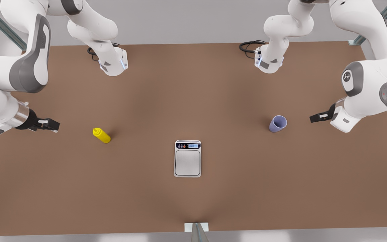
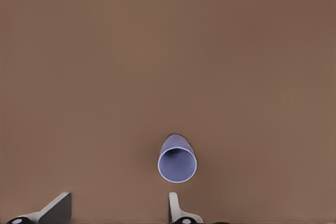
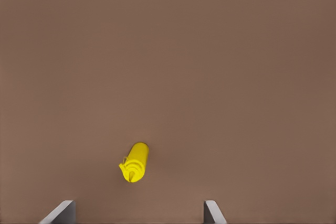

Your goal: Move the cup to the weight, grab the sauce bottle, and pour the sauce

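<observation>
The lavender-blue cup (image 1: pixel 277 123) (image 2: pixel 177 162) stands upright on the brown table at the front view's right. My left gripper (image 1: pixel 317 117) (image 2: pixel 116 211) hovers open a short way to its right, apart from it. The yellow sauce bottle (image 1: pixel 101 135) (image 3: pixel 135 163) stands upright at the front view's left. My right gripper (image 1: pixel 50 125) (image 3: pixel 137 213) is open to the left of the bottle, not touching it. The weight (image 1: pixel 187 158), a silver-grey scale with a small blue display, lies flat at the table's middle with nothing on its plate.
The two arm bases stand at the back of the table (image 1: pixel 193 208), each with a black cable (image 1: pixel 249 45) beside it. A small white bracket (image 1: pixel 196 227) sits at the front edge. Metal frame struts (image 1: pixel 2 25) run past the back corners.
</observation>
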`<state>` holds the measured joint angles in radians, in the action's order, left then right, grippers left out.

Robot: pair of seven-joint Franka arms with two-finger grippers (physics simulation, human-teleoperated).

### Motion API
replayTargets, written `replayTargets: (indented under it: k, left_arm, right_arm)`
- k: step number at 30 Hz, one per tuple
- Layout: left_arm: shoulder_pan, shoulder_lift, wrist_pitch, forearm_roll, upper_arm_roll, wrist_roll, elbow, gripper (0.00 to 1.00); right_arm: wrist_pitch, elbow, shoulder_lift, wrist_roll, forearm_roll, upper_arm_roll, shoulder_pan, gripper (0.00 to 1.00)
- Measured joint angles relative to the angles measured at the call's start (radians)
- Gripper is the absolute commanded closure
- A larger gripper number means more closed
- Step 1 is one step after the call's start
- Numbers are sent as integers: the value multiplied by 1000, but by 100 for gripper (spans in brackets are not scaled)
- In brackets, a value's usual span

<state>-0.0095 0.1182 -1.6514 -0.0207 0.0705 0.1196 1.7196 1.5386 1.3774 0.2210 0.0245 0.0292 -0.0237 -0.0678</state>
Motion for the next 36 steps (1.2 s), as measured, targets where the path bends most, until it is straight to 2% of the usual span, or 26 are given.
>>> replayTargets:
  k: [4,8,13,17,25,28,30,33,34,36]
  left_arm:
    - [2,3,-10,1,-7,1,9,0]
    - [6,-5,-101,-4,-11,-7,117,0]
    - [6,13,-118,-13,-31,-54,178,0]
    - [1,13,-327,-28,-29,-101,363,0]
    - [-1,52,-550,-60,-32,-109,539,0]
    - [-4,52,-555,-62,-32,-109,563,0]
    - [-4,53,-556,-63,-32,-109,570,7]
    - [-7,87,-592,-64,-32,-126,589,24]
    - [-8,87,-594,-64,-32,-130,589,32]
    - [-8,95,-619,-64,-32,-130,608,37]
  right_arm:
    - [0,3,4,4,0,1,4,0]
    - [12,3,12,8,0,-1,8,0]
    - [14,6,29,0,0,-1,4,0]
    - [13,5,34,0,0,-2,-1,0]
    - [15,34,35,-6,-2,-2,-4,0]
    - [32,54,47,-54,-2,-2,-5,0]
    - [35,86,51,-149,-2,-1,-12,0]
    - [50,88,107,-467,-20,-2,-51,0]
    - [72,104,126,-610,-57,-2,-90,0]
    - [76,140,141,-1047,-141,-1,-136,0]
